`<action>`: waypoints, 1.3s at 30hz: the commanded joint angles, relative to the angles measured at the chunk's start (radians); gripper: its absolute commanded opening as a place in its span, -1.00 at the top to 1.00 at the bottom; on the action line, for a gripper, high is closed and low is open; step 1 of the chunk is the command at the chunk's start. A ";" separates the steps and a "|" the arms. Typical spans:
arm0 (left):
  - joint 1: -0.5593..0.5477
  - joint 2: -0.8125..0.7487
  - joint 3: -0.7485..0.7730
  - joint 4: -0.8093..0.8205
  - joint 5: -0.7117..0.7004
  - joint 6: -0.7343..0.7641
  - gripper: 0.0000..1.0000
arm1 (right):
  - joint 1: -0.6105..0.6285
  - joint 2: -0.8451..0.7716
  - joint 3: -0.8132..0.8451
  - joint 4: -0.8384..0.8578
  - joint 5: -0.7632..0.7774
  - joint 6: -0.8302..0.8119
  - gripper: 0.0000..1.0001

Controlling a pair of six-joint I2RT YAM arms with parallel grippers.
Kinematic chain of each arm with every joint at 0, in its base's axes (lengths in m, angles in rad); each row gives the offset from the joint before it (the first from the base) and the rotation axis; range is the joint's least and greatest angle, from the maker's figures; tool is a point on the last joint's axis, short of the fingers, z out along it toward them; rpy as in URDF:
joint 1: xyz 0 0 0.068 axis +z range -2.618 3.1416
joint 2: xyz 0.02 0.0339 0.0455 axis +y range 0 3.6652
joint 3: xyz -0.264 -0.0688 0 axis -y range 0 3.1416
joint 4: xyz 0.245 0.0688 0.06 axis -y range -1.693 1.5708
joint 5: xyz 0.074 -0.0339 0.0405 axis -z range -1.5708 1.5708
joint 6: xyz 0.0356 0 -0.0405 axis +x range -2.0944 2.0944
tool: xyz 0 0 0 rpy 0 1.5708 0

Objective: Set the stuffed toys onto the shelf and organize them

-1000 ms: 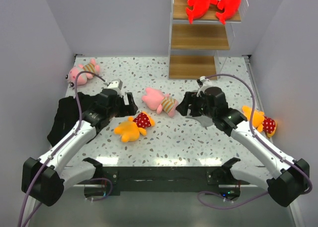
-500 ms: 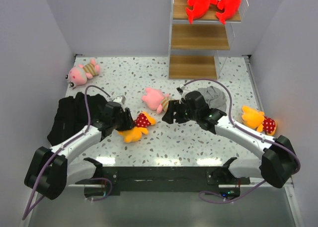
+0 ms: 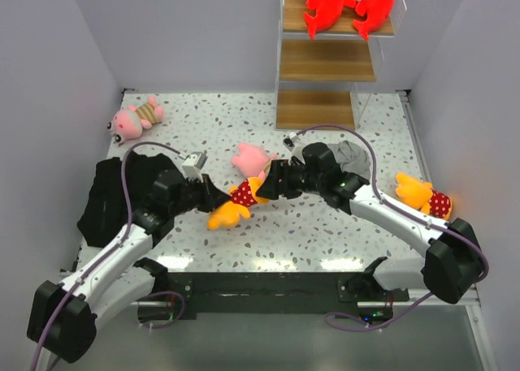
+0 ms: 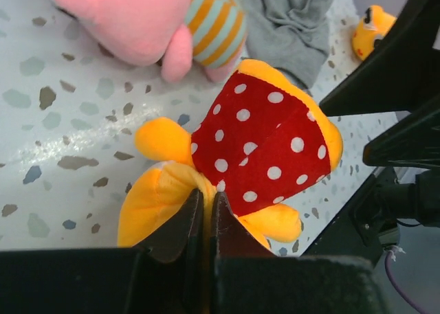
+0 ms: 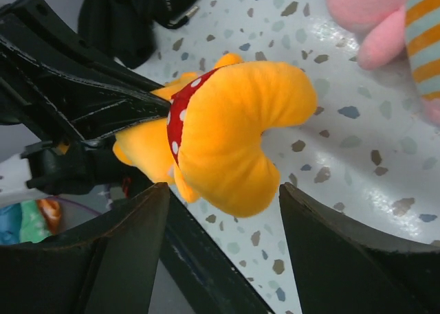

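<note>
My left gripper (image 3: 214,199) is shut on the yellow-orange edge of a stuffed toy with a red dotted top (image 3: 233,204), a pinch of fabric held between its jaws (image 4: 204,205). The toy (image 4: 268,135) lies between both grippers. My right gripper (image 3: 274,181) stands open just right of it, its fingers on either side of the toy's orange feet (image 5: 237,132) without touching. A pink toy in a striped shirt (image 3: 250,157) lies behind them. Another pink one (image 3: 134,118) is at the far left, another yellow one (image 3: 424,194) at the right. Two red-and-white toys (image 3: 349,2) sit on the shelf's top board (image 3: 382,28).
The shelf's two lower boards (image 3: 325,61) are bare. A grey cloth (image 3: 351,153) lies behind my right arm, a black cloth (image 3: 106,194) under my left arm. Side walls close in on the table (image 3: 325,233).
My left gripper went from open to shut on the yellow toy and pulled it slightly right. My right gripper swung left from the grey cloth to the toy's feet.
</note>
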 commanded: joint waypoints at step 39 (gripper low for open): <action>0.177 0.089 0.502 -0.120 -0.487 0.000 -0.98 | 0.463 -0.043 0.180 -0.315 0.589 -0.566 0.58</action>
